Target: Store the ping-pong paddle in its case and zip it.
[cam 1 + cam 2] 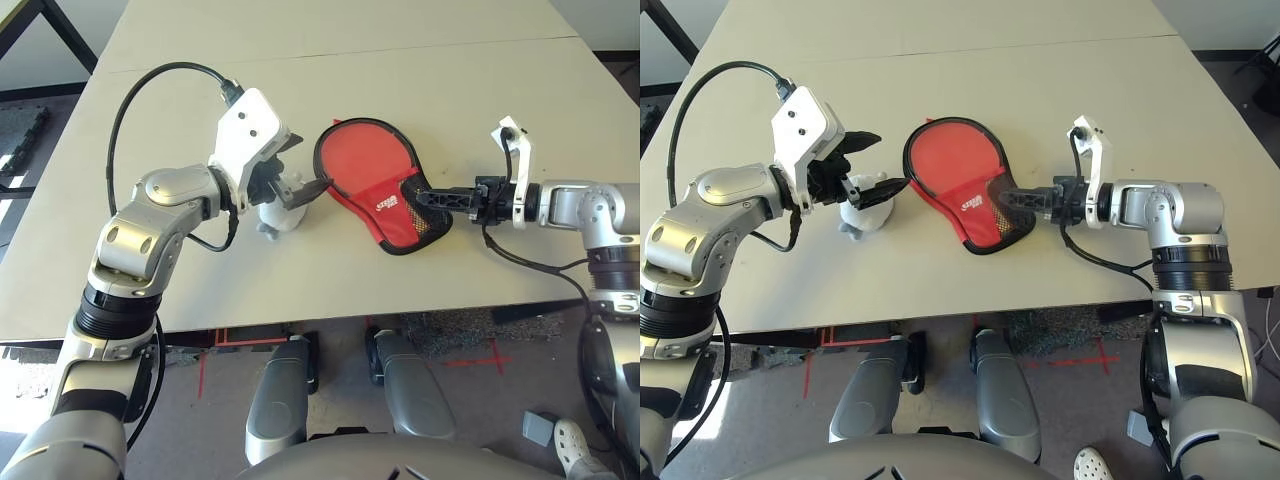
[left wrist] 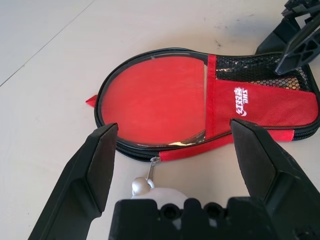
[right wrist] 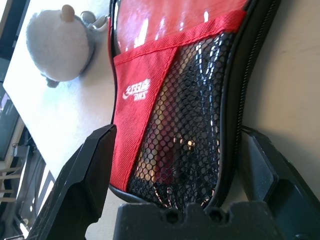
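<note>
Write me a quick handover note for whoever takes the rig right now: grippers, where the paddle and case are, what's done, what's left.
Left gripper: open, holding nothing, beside the case's round end, over the fluffy white ball on the zipper pull.
Right gripper: open, its fingers either side of the case's narrow mesh-pocket end, not closed on it.
Case: flat on the table between the two grippers.
Paddle: already in the case, its red face showing through the clear window.
Done: paddle stored.
Left: how far the zipper is shut cannot be told; check it and finish zipping.
</note>
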Available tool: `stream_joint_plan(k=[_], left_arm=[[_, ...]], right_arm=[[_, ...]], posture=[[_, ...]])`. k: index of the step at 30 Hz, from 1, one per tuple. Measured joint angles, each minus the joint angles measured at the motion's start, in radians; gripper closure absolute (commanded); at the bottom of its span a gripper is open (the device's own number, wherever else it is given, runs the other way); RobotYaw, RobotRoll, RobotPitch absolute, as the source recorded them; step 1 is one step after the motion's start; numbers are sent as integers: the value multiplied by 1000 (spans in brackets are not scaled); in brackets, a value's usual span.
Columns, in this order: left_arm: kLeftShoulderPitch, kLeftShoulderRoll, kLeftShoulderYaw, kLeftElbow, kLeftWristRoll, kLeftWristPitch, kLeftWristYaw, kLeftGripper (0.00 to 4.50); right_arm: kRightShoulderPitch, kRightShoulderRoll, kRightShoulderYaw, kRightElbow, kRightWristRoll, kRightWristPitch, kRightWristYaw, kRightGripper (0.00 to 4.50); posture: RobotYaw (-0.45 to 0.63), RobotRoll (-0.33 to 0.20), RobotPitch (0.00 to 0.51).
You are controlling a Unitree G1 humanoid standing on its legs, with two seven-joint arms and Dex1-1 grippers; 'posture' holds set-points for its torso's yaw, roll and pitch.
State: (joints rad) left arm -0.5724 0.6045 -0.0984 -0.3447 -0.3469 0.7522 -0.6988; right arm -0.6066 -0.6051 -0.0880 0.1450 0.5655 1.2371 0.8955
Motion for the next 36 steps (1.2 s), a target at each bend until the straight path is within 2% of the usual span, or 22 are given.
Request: stream_joint_plan(k=[8, 10, 12, 21, 27, 36], left_arm=[[0, -2, -1, 1, -1, 0, 0, 0], [0, -2, -1, 1, -1, 0, 0, 0], [0, -3, -2, 1, -1, 0, -1, 0], [0, -4, -6, 7, 0, -9, -2, 0], [1, -4, -12, 10, 6, -27, -7, 0], [6, -5, -22, 44, 18, -48, -18, 0]], right_arm=[[5, 27, -22, -24, 31, 49, -51, 28], [-5, 41, -47, -2, 41, 74, -72, 395], [-17, 57, -73, 29, 47, 100, -102, 950], [-34, 67, -124, 98, 50, 164, -183, 4382], [-17, 35, -138, 67, 74, 209, -190, 4465], [88, -42, -203, -91, 153, 346, -198, 4465]], posture=[[97, 0, 220], [97, 0, 220], [97, 0, 219], [85, 0, 218], [68, 0, 218], [39, 0, 216]])
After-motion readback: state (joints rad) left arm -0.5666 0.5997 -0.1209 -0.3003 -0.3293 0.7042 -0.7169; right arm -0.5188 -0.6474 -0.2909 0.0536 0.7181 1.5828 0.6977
